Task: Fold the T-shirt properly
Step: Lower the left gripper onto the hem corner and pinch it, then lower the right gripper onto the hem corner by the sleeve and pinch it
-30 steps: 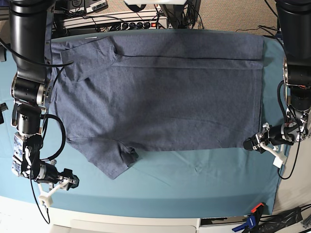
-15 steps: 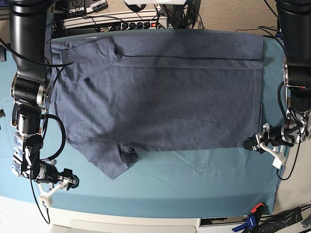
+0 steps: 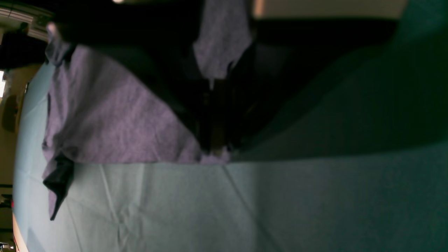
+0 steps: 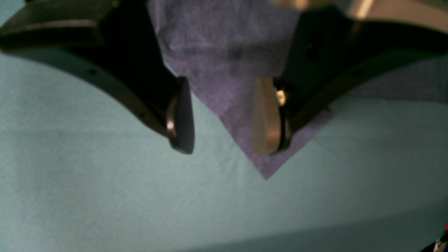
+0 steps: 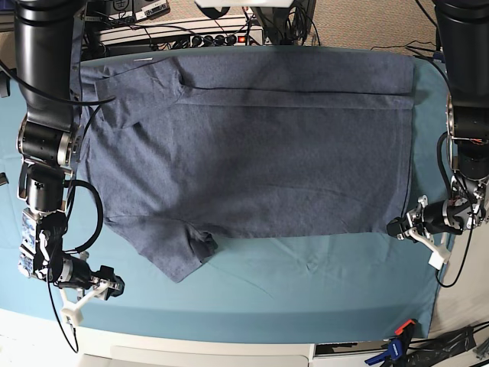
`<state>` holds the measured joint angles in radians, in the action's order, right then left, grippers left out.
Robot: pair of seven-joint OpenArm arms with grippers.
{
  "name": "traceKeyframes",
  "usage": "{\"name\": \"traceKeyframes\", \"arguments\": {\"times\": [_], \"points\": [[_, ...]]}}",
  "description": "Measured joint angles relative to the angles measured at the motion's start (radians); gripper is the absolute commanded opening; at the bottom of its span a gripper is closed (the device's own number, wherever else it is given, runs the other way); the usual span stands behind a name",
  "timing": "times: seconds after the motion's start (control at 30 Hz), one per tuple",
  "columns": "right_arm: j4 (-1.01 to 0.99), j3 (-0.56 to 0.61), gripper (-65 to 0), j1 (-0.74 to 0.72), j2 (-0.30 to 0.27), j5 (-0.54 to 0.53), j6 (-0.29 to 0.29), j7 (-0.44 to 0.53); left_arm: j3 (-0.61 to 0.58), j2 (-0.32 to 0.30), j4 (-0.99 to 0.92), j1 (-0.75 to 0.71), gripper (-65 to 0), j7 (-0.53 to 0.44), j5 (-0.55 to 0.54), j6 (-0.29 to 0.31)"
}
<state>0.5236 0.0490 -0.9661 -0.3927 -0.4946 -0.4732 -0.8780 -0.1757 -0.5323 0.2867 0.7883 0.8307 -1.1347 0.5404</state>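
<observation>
1. The T-shirt lies spread flat on the teal table cloth, filling most of the far half of the table. Its plain blue-grey side faces up; no lettering shows.

2. One sleeve lies crumpled at the shirt's near edge, sticking out toward the front of the table. The other sleeve lies folded over at the far corner, on the base view's left.

3. The left gripper sits low at the shirt's near corner on the base view's right. Its jaws are clenched together on the corner of the T-shirt.

4. In the left wrist view the dark jaws of the left gripper meet right at the hem, with a small bit of the T-shirt showing at their tips. The picture is dim and blurred there, so how much cloth is pinched I cannot tell.

5. The right gripper hovers low over the table cloth near the front edge on the base view's left, just beyond the crumpled sleeve.

6. In the right wrist view the right gripper stands with its jaws parted, a wide gap between them. It holds nothing.

7. The pointed tip of the sleeve lies in that gap and under one of the fingers. Whether the finger touches the cloth I cannot tell. The other finger is over bare table cloth.
</observation>
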Motion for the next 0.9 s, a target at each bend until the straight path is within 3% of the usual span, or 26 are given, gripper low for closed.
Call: {"name": "traceKeyframes", "arguments": {"times": [0.1, 0.2, 0.3, 0.57, 0.73, 0.9], "points": [[0.000, 0.000, -36.6, 0.006, 0.000, 0.094, 0.016, 0.047, 0.000, 0.000, 0.000, 0.000, -65.0, 0.000, 0.000, 0.000], [0.000, 0.000, -36.7, 0.042, -0.008, 0.100, 0.038, 0.071, 0.000, 0.000, 0.000, -0.003, -65.0, 0.000, 0.000, 0.001], [0.000, 0.000, -36.6, 0.098, -0.008, 0.101, 0.043, 0.067, 0.000, 0.001, 0.000, -0.013, -65.0, 0.002, -0.011, 0.051], [0.000, 0.000, -31.9, 0.147, -0.006, 0.117, 0.061, 0.101, 0.000, 0.005, -0.001, -0.013, -65.0, 0.012, -0.023, 0.053], [0.000, 0.000, -31.9, 0.174, -0.006, 0.207, 0.115, 0.154, 0.000, 0.005, -0.001, -0.013, -65.0, 0.015, -0.023, 0.053], [0.000, 0.000, -31.9, 0.196, -0.006, 0.233, 0.122, 0.176, 0.000, 0.005, -0.001, -0.013, -65.0, 0.016, -0.023, 0.076]]}}
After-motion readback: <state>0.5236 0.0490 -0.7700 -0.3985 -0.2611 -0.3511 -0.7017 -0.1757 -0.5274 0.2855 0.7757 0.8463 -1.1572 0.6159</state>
